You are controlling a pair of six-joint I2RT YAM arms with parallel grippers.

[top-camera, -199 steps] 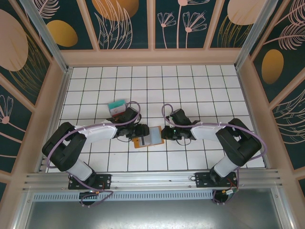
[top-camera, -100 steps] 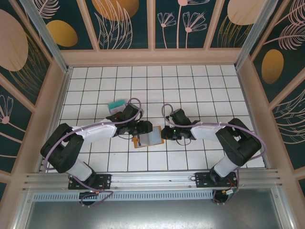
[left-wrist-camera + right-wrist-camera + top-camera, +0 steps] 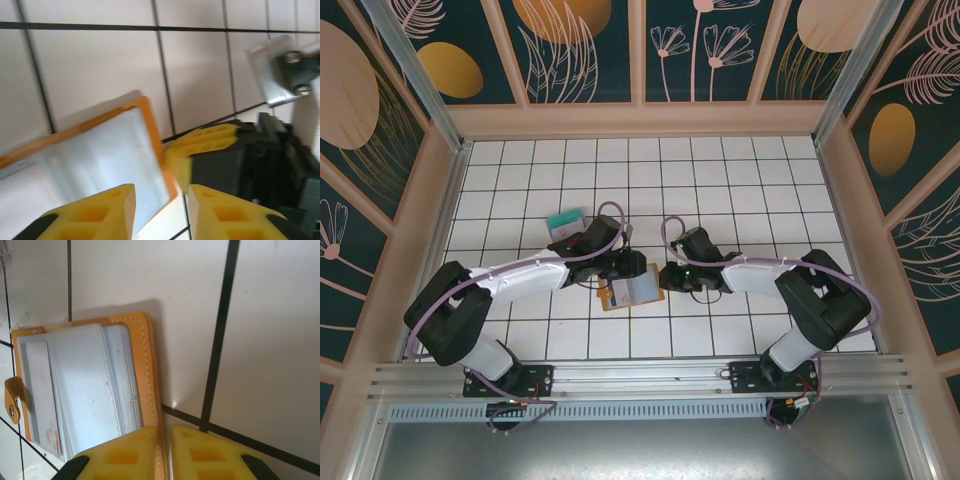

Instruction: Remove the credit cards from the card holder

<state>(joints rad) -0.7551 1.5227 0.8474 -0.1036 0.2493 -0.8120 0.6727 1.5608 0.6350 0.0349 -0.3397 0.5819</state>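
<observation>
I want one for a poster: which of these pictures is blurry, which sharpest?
Left wrist view: soft and smeared, the card holder fuzzy-edged. Right wrist view: sharpest, stitching crisp, a soft shadow on the tiled table beside it. Top external view: evenly lit, no glare.

Arms: 2 – left arm [image 3: 510,275], right arm [image 3: 790,275]. Tools: 2 – left tool [image 3: 161,212], right tool [image 3: 164,452], 2 yellow fingers [image 3: 125,455] ea. Card holder [image 3: 628,292]: 1, orange, mid frame in top view; 1 snap tab [image 3: 11,400] on it. Cards inside: 1 pale card [image 3: 35,390] w/ grey stripe seen at left of right wrist frame; more under the sleeves [image 3: 85,390], can't count. Loose: 1 teal card [image 3: 563,218], up-left of holder; below it 1 pale card w/ some red, partly covered by the arm. Bench [image 3: 720,190]: 1, white tiles.
</observation>
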